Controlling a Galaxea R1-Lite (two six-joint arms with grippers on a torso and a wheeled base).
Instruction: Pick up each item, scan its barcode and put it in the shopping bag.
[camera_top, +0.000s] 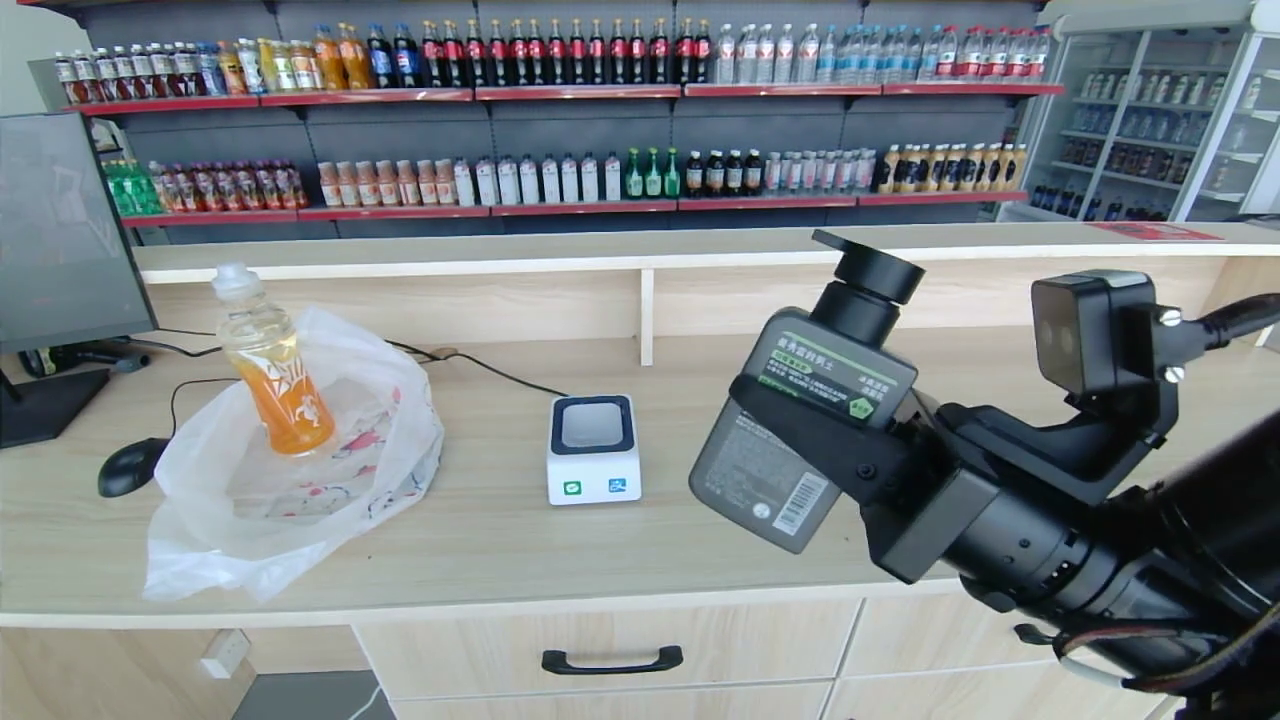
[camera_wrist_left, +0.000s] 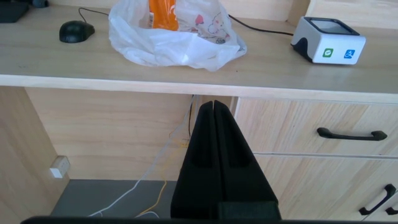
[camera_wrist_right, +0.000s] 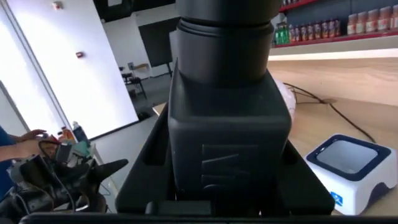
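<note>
I see my right claw (camera_top: 815, 435) clamped on a dark grey bottle (camera_top: 752, 472) with a black cap, one finger crossing the bottle's body. It holds the bottle in the air above the right part of the pale wooden surface (camera_top: 520, 540). The bottle is tilted, with its cap pointing up and away from me and its base low and toward the left. A white barcode label (camera_top: 800, 503) shows near the base, on the side facing me.

A small white scanner (camera_top: 593, 448) with a dark square window on top sits on the surface, to the left of the held bottle and apart from it. Further left lies the white plastic shopping bag (camera_top: 380, 440), crumpled and open. An orange drink bottle (camera_top: 272, 365) with a white cap stands in the bag, leaning slightly.

My left claw (camera_wrist_left: 214, 115) has its fingers pressed together and carries nothing. It sits slightly above the height of the surface, in front of the wooden cabinet.

A black mouse (camera_top: 130, 466) rests just left of the bag, and a dark monitor (camera_top: 60, 230) stands at the far left. A black cable (camera_top: 490, 370) runs along the surface behind the bag. A drawer with a black handle (camera_top: 612, 660) sits under the surface. Red-edged shelves (camera_top: 580, 92) of drink bottles line the back wall.
</note>
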